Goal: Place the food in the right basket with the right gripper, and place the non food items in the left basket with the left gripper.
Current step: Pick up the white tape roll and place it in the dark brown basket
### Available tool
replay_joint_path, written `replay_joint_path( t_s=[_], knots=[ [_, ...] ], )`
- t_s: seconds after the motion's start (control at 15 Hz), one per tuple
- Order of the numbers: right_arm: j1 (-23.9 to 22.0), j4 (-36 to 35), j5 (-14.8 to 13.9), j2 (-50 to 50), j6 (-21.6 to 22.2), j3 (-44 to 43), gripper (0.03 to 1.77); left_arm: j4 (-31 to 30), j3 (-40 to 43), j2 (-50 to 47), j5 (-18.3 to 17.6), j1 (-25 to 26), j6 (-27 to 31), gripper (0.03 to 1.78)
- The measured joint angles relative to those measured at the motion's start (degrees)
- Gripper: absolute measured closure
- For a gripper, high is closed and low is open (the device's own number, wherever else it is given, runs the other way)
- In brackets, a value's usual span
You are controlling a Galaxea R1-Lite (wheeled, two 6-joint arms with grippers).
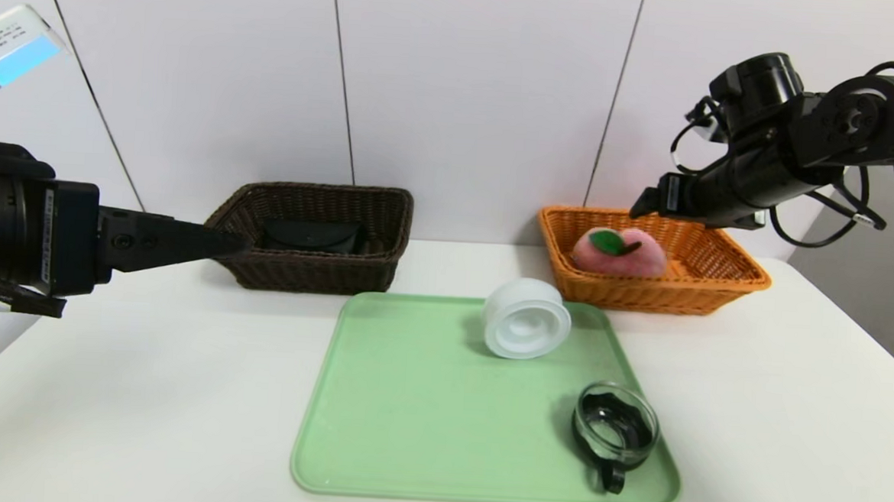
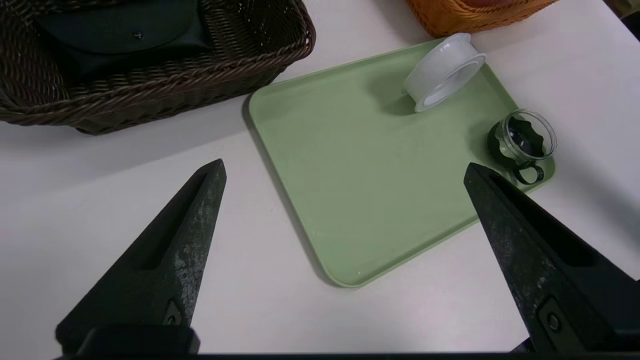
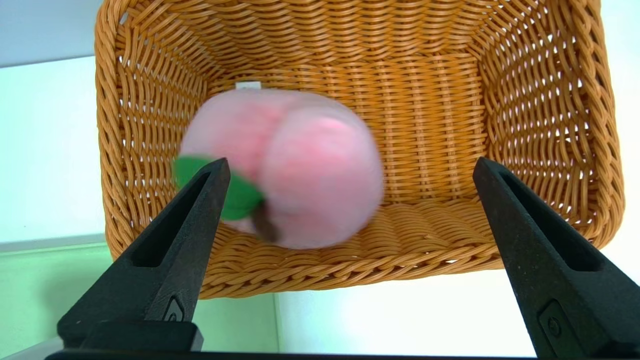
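Two jaws gape empty: the right [image 3: 352,162] above the peach [image 3: 320,170], the left [image 2: 345,167] nearer the pouch [image 2: 120,30] than the cup [image 2: 525,140].

Head view facing both baskets [image 1: 304,270]

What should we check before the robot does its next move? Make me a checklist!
1. Peach inside the orange basket: ok.
2. Right claw open above that basket, holding nothing: ok.
3. Left claw open and empty, ready to grab: ok.
4. Black pouch in the dark brown basket: ok.
5. White container and glass cup in the dark brown basket: not ok, both on the green tray.
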Motion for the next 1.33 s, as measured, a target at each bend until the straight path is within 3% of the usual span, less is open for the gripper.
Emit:
replay_joint_path(
  t_s=[0.93,1.33],
  knots=[
    [-0.13,3.96,1.62,-7.24,0.44,0.21,0.11,0.09,-3.58,-2.65,0.06,-1.68,1.57,0.12],
    [-0.48,9.46,6.58,-14.96,0.83,0.32,0.11,-0.4,-3.86,-2.55,0.01,-1.68,1.61,0.12]
  ],
)
